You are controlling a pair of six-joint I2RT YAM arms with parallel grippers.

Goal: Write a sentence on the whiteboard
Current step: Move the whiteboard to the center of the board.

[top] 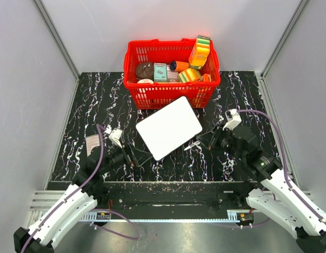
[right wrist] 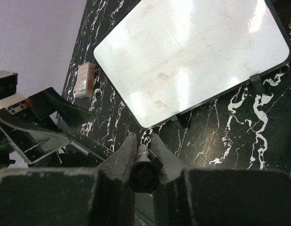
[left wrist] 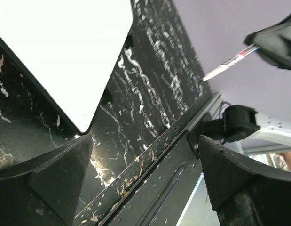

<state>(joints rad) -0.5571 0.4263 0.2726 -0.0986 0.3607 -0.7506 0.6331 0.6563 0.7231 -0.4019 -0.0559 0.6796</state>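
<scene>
The whiteboard (top: 169,127) lies tilted on the black marbled table in front of the red basket. Its face is blank, with only faint smudges and no sentence on it. It also shows in the left wrist view (left wrist: 60,42) and the right wrist view (right wrist: 192,52). My right gripper (top: 198,141) (right wrist: 140,139) is shut on a black marker (right wrist: 144,169), tip pointing toward the board's near right edge, held off the board. The marker (left wrist: 230,61) shows in the air in the left wrist view. My left gripper (top: 132,158) (left wrist: 144,141) is open and empty, just off the board's near left corner.
The red basket (top: 152,87) full of packets and sponges stands behind the board. A small labelled packet (top: 92,143) (right wrist: 84,79) lies at the left of the table. The table's metal front rail (left wrist: 150,160) runs close under my left gripper. Grey walls close both sides.
</scene>
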